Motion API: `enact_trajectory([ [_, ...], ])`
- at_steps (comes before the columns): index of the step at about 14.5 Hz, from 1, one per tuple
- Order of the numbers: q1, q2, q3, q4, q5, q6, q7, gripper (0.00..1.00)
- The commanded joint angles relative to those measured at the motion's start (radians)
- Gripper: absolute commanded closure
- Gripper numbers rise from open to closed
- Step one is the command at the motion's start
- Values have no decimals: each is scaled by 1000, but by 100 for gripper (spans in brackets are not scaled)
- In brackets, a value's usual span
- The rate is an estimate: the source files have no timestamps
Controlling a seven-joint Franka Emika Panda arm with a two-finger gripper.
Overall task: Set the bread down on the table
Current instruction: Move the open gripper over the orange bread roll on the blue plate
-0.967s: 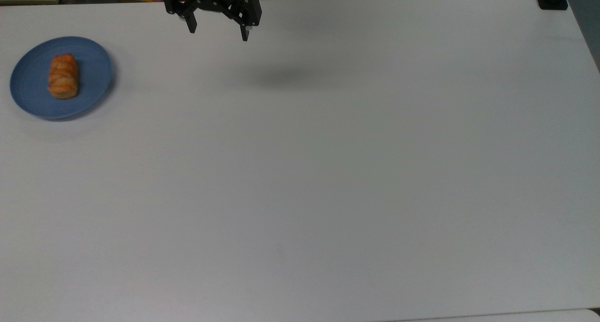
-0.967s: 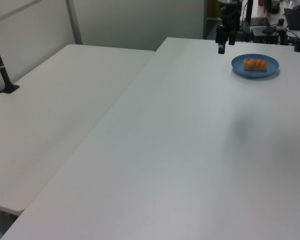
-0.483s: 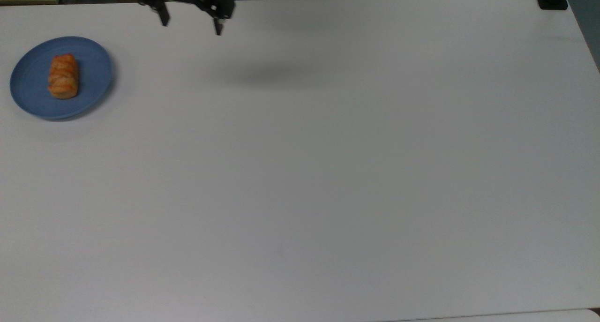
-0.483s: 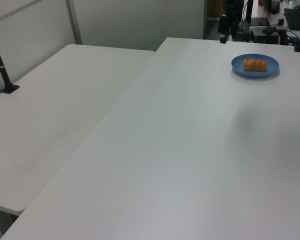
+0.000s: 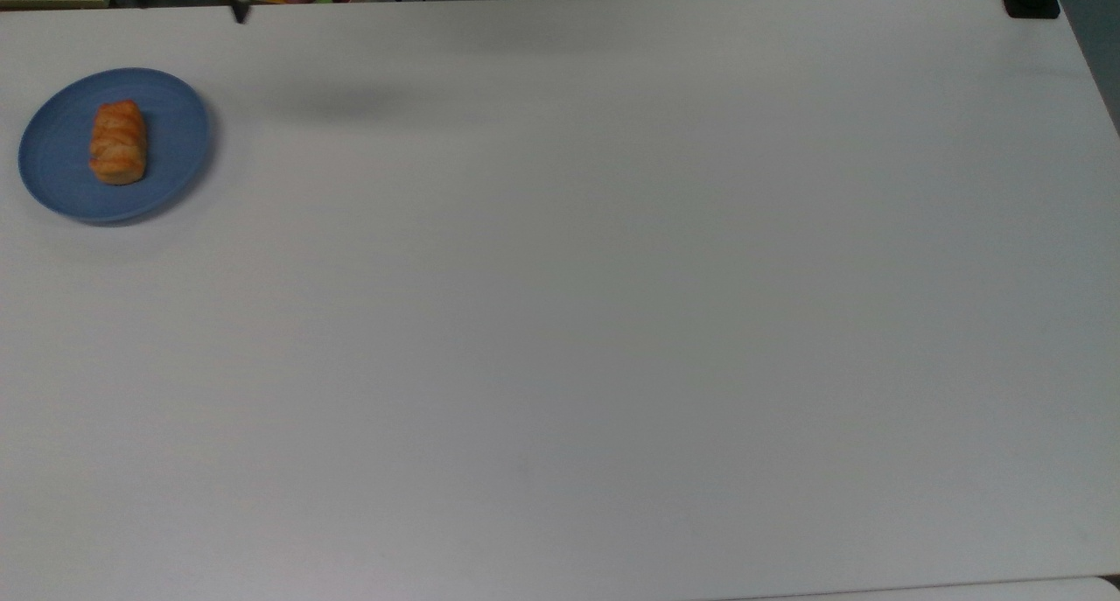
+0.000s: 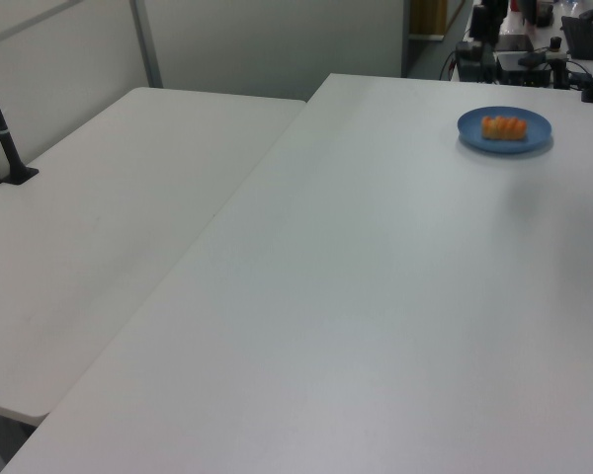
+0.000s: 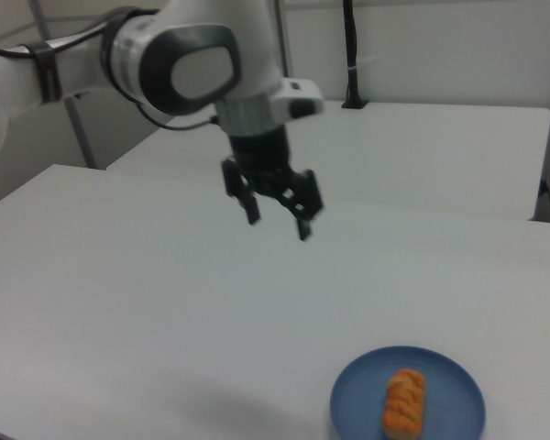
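Bread (image 7: 403,401) is what matters, though the jaws come first: in the right view the gripper (image 7: 277,214) hangs in the air with its two black fingers (image 7: 303,225) spread apart and nothing between them, well above the white table (image 7: 119,302) and well apart from the loaf. From the fingers the black hand runs up into a white wrist and a thick white arm (image 7: 179,64) with grey joints, which comes in from the right view's upper left.

The top view gives far less of it: one dark fingertip (image 5: 239,13) pokes in at the top edge, and a soft shadow lies on the table (image 5: 612,321) below it, toward the top view's upper left.

The bread (image 5: 117,142) lies flat in the middle of a round blue plate (image 5: 175,120), which sits on the table near the top view's left edge. The loaf is golden-orange with paler streaks across lumpy segments.

In the left view the blue plate (image 6: 534,123) with the bread (image 6: 503,127) stands near the far right of the table (image 6: 356,296). A second white table (image 6: 109,217) adjoins on the left view's left, with a black post (image 6: 5,138) clamped at its edge.
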Motion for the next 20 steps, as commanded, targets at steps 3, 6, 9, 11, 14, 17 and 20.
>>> enact_trajectory([
  [3, 13, 79, -212, -52, 8, 92, -284, 0],
  [6, -11, 145, -227, -128, 8, 254, -320, 0],
  [9, -47, 239, -227, -165, 10, 434, -326, 0],
  [11, -59, 296, -226, -165, 8, 491, -335, 0],
  [14, -67, 355, -215, -167, 10, 554, -340, 0],
  [17, -68, 396, -201, -185, 10, 586, -340, 0],
  [20, -68, 403, -184, -217, 31, 609, -340, 6],
])
